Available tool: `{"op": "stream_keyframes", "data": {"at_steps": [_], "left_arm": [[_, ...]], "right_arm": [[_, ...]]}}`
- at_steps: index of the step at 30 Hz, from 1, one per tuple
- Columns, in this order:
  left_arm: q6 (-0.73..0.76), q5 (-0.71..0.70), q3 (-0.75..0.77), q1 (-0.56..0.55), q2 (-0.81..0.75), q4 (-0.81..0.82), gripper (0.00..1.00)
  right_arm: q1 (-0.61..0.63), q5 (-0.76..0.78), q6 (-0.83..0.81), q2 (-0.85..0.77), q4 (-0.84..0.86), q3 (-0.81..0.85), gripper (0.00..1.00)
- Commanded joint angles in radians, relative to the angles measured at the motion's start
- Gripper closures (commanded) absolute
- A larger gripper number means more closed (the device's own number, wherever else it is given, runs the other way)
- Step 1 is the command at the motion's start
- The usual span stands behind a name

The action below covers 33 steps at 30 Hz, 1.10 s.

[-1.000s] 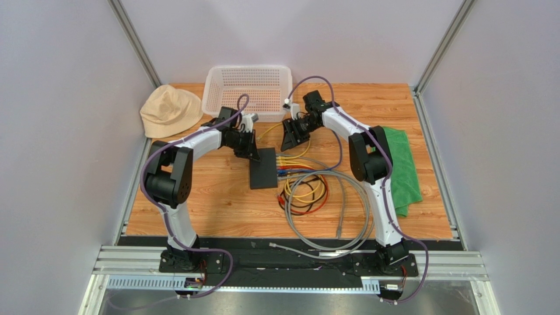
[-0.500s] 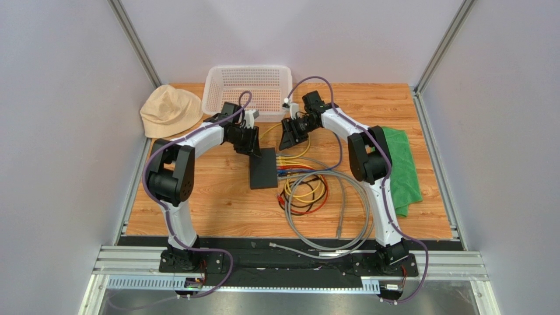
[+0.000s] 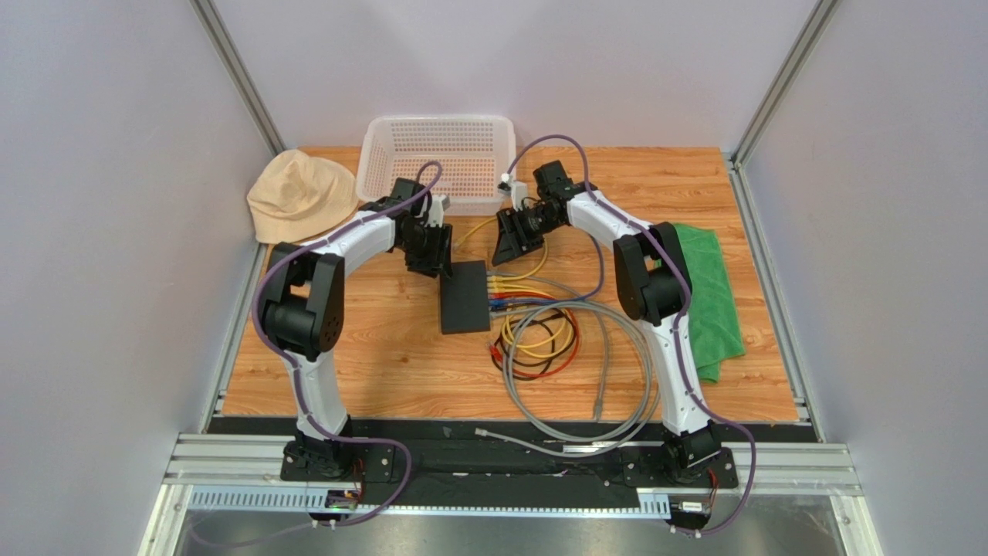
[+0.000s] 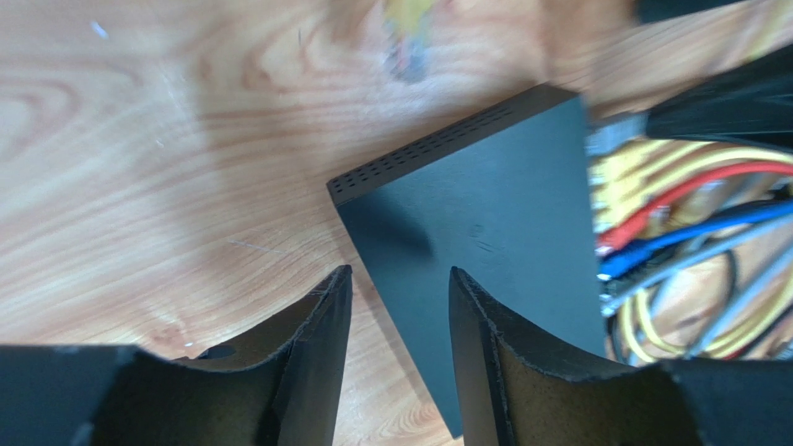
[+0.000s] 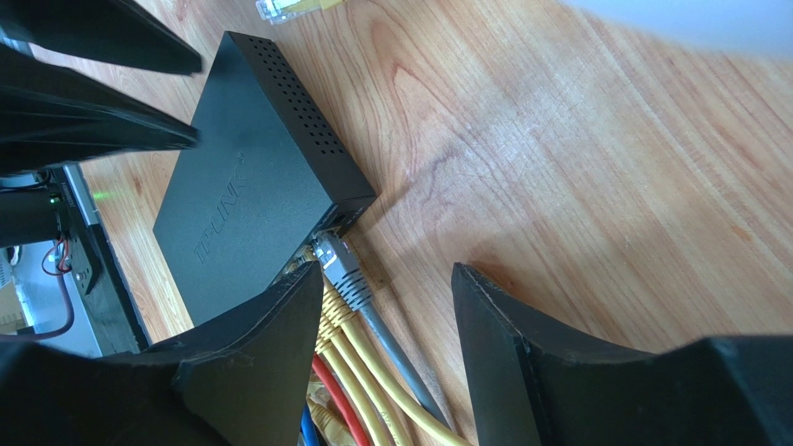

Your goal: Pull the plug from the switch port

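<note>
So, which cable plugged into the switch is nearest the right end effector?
The grey cable: its plug sits at the switch corner, framed by the right end effector. The coloured cables lie further along.

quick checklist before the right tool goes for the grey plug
1. The right tool is open: ok.
2. The grey plug is seated in the switch: ok.
3. The plug is centred between the right tool's fingers: not ok, it sits close to one finger.
4. The left tool grips the switch: not ok, it is open and holds nothing.
5. The plug's latch is released: cannot tell.
</note>
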Motion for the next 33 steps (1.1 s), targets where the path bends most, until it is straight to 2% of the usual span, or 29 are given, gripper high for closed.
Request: {"op": "stream_keyframes", "data": {"at_steps": [1,6,10,16,27,30,33], "left_arm": [[-0.017,-0.026,0.039,-0.013,0.037,-0.03,0.5],[-0.016,-0.017,0.058,-0.013,0.08,-0.027,0.56],[-0.013,-0.02,0.062,-0.014,0.099,-0.022,0.61],[-0.005,-0.027,0.061,-0.022,0.108,-0.019,0.65],[0.001,-0.032,0.056,-0.022,0.11,-0.018,0.66],[0.004,-0.026,0.053,-0.022,0.107,-0.012,0.66],[0.004,-0.029,0.05,-0.022,0.105,-0.008,0.66]], "right_arm": [[0.007,0.021,0.002,-0.002,-0.034,-0.021,0.41],[0.009,0.012,-0.001,0.007,-0.033,-0.024,0.45],[0.01,0.003,-0.005,0.016,-0.043,-0.03,0.51],[0.012,-0.028,-0.028,0.028,-0.068,-0.037,0.57],[0.026,-0.133,-0.056,0.06,-0.103,-0.057,0.55],[0.029,-0.132,-0.054,0.076,-0.105,-0.048,0.51],[0.027,-0.127,-0.056,0.096,-0.106,-0.034,0.53]]}}
